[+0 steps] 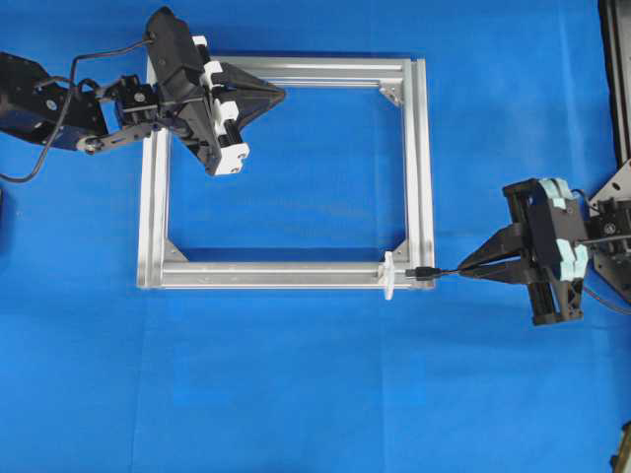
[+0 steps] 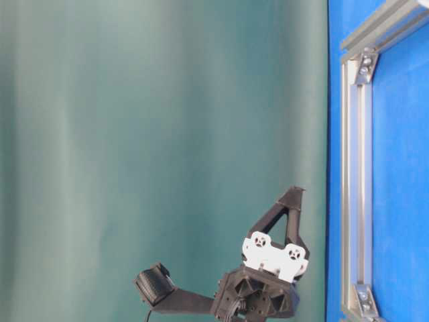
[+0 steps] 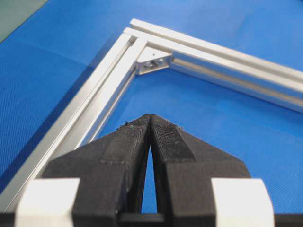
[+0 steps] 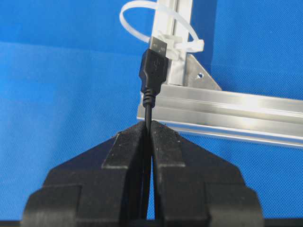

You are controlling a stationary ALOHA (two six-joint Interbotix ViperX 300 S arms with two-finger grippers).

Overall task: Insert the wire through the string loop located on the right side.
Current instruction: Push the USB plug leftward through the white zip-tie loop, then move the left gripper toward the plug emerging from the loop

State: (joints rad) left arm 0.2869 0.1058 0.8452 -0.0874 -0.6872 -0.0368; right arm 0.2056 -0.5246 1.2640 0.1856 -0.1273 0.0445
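Right hand (image 4: 147, 127) clamped on wire (image 4: 149, 111) just behind plug, plug projecting clear for threading. Plug tip at string loop (image 4: 142, 12) on frame (image 1: 419, 158), right near corner; entry likely not begun, depth unclear. Left hand (image 1: 279, 94) shut, empty, parked over frame.

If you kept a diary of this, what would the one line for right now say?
right gripper: shut on wire | plug tip at string loop, not through | left gripper: shut, empty, over frame
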